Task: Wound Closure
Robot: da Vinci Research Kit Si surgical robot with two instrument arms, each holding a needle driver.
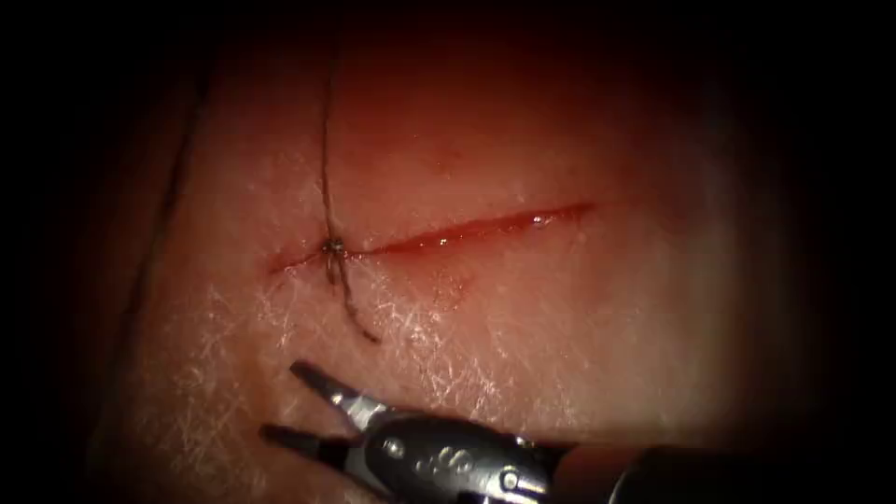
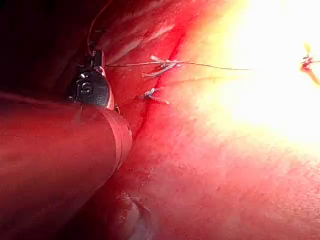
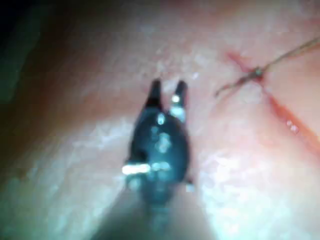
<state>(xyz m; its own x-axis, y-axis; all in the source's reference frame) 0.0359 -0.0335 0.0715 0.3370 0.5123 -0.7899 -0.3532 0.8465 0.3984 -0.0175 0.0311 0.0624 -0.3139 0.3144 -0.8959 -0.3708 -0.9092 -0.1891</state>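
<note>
- Hovering below the cut (image 1: 448,233), right tool (image 1: 285,401) is gaping wide, holding nothing.
- Left tool (image 2: 95,62) is gripping thread (image 1: 327,159) running taut from the knot (image 1: 333,247).
- Needle: cannot tell where.

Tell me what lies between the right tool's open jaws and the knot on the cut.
In the endoscope view, bare tissue plus the thread tail trailing from the knot toward the right tool, which holds nothing.

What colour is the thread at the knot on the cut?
Dark brown; the thread shows best in the endoscope view, knotted at the cut.
</note>
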